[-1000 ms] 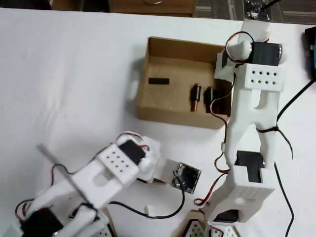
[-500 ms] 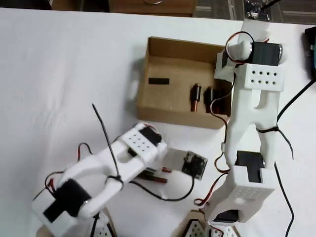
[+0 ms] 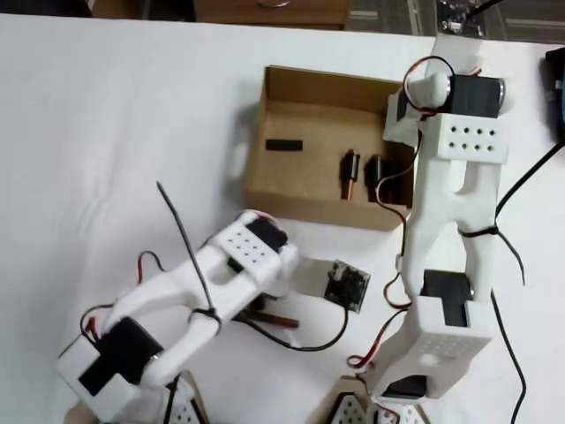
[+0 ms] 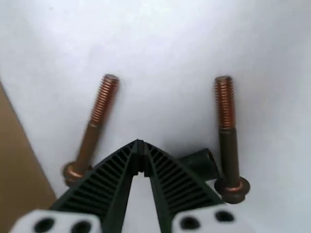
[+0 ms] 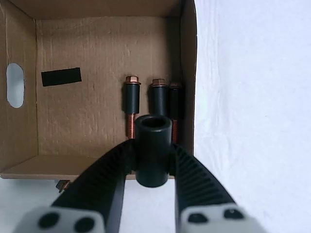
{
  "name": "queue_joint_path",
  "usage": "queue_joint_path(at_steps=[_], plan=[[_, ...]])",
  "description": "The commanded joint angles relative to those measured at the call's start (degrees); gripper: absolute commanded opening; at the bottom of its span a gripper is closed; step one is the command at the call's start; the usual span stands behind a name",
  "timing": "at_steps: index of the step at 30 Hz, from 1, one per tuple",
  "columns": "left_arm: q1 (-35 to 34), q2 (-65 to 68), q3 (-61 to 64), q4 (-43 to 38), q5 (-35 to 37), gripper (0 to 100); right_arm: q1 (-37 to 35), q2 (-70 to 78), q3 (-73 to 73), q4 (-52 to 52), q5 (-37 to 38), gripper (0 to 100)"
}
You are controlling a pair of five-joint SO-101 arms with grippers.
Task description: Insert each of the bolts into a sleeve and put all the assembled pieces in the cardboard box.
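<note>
My left gripper [image 4: 139, 148] is shut with nothing in it, low over the white table between two loose copper bolts [image 4: 95, 119] [image 4: 226, 131]. A black sleeve [image 4: 198, 161] lies partly hidden behind one of its fingers. From above, one bolt [image 3: 282, 321] shows beside the left arm's wrist. My right gripper [image 5: 153, 146] is shut on a black sleeve [image 5: 153, 158], held upright at the near wall of the cardboard box [image 5: 187, 73]. Inside the box lie three bolts fitted in sleeves [image 5: 131, 102] [image 5: 158, 97] [image 5: 175, 104]. In the high view the box [image 3: 309, 208] sits at the table's middle back.
A black strip [image 5: 60, 76] lies on the box floor, and a hand-hole [image 5: 14, 85] opens one side wall. The right arm [image 3: 455, 194] stretches along the box's right side. Loose cables [image 3: 309, 344] trail near the front. A brown cardboard edge [image 4: 17, 184] lies beside the left gripper.
The left arm has swung up and to the right from the front left corner, bringing its wrist over the loose bolts. The right arm has stayed still with its sleeve.
</note>
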Motion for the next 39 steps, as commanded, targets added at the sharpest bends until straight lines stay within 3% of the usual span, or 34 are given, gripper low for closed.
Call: queue_joint_path(at_steps=[1, 9, 22, 27, 33, 39], plan=[[-0.7, -0.26, -2.77, 0.79, -0.26, 2, 0.04, -3.3, -0.26, 0.57, 0.53, 2.0], [-3.52, -0.53, -7.96, 2.29, 2.55, 2, 0.04, -3.3, 0.44, 0.57, 0.53, 2.0], [-5.36, -0.62, -36.18, 30.15, 39.12, 2, -0.04, -3.38, 4.22, 0.48, 0.44, 2.1], [-5.36, -0.62, -46.46, 38.86, 57.85, 2, -0.04, -3.3, 4.31, 0.04, 0.44, 2.1], [-3.6, -0.97, -52.18, 41.93, 81.49, 2, -0.04, -3.3, 4.31, -1.19, 0.44, 2.1], [5.1, -3.6, -52.0, 40.62, 99.96, 2, -0.04, -3.3, 4.31, -1.19, 0.44, 2.1]])
